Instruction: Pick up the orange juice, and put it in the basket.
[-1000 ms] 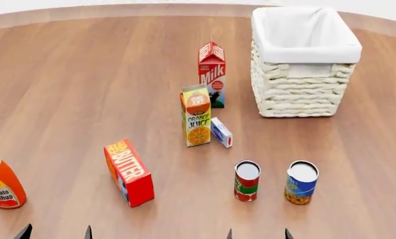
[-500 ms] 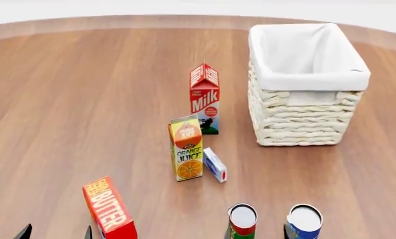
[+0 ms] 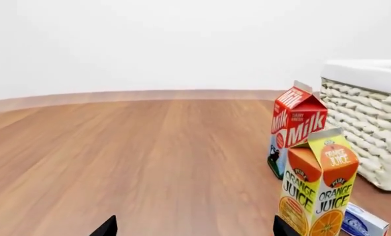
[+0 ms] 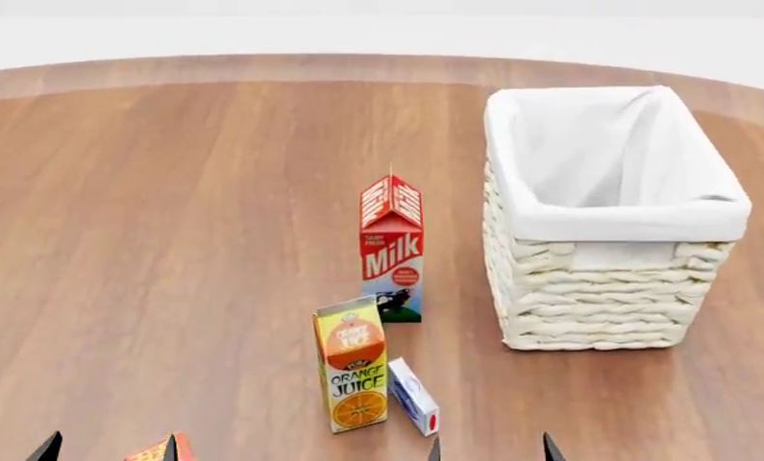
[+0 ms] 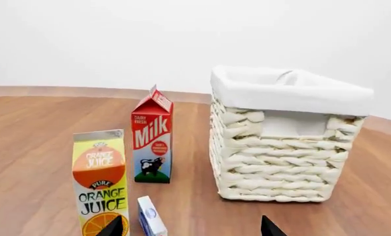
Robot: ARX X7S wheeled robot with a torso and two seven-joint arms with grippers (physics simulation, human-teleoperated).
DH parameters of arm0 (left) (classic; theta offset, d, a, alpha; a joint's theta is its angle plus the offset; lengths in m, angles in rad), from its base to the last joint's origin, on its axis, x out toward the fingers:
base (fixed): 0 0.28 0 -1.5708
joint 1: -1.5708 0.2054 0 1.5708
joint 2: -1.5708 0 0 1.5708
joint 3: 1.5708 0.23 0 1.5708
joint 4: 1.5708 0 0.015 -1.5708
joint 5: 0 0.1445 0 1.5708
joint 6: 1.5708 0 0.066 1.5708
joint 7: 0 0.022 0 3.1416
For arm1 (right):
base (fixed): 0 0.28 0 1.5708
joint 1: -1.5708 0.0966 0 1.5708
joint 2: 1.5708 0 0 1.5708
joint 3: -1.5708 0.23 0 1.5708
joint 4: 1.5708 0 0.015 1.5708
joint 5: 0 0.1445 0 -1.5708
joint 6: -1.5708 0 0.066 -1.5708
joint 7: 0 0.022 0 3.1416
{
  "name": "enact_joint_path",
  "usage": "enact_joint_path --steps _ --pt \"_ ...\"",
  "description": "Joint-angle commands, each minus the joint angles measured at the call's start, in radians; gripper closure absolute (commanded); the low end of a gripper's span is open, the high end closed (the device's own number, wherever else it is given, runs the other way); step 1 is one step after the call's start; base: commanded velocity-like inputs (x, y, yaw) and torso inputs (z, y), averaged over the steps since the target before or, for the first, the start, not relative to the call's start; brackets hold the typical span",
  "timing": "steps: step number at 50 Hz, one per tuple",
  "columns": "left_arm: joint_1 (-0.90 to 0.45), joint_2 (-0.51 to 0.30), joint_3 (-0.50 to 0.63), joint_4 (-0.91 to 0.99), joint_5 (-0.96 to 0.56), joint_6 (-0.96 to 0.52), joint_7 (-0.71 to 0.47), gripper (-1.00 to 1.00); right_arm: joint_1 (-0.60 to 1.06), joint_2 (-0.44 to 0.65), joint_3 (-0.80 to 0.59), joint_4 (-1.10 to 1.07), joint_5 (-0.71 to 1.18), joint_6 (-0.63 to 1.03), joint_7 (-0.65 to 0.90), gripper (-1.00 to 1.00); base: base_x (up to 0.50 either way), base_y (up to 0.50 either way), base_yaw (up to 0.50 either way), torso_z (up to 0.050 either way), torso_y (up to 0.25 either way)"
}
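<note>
Two arms waiting: only the dark tips of each pair of jaws are showing at the bottom edge of the head view; the left jaws [image 4: 106, 448] and the right jaws [image 4: 493, 448] are both standing spread with nothing between them; neither is touching anything.
Juice carton: the orange juice [image 4: 351, 364] is standing upright on the desk [image 4: 163, 240], long axis vertical, printed face turned toward the robot; it is lying ahead of both arms and between them.
Nearer arm: judging by the head view, the right jaws are sitting somewhat closer; in the right wrist view the carton [image 5: 101, 184] is filling the near side just beside one tip, while in the left wrist view it [image 3: 316, 184] is also close to one tip.
Neighbours: a small white-and-blue box [image 4: 415, 396] is lying just beside the carton's base on the right-arm side; the milk carton [image 4: 392, 247] is standing behind it.
Basket: the basket [image 4: 596, 283] is sitting well beyond and to the right, open top upward, seemingly empty.
Coming move: probably a forward reach, jaws closing across the carton's narrow sides.
</note>
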Motion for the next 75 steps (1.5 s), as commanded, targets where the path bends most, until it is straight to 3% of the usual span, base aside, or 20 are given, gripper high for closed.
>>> enact_joint_path --steps 1,32,56,75 --pt "-0.001 -0.008 0.01 -0.001 -0.008 0.002 -0.009 -1.0 -0.001 0.007 -0.009 0.003 0.008 -0.006 0.009 -1.0 0.35 0.0 0.0 0.0 0.0" --pt "-0.004 -0.026 0.032 -0.002 -0.026 0.006 -0.03 -1.0 0.002 0.021 -0.026 0.018 0.023 -0.019 0.038 -1.0 0.34 0.0 0.0 0.0 0.0" --pt "-0.007 -0.038 0.046 -0.003 -0.038 0.01 -0.044 -1.0 -0.026 0.033 -0.122 -0.169 0.006 0.126 0.039 -1.0 0.0 0.0 0.0 0.0 0.0" --pt "-0.009 -0.046 0.057 -0.004 -0.046 0.012 -0.054 -1.0 -0.04 0.03 -0.194 -0.163 -0.021 0.113 0.042 -1.0 0.0 0.0 0.0 0.0 0.0"
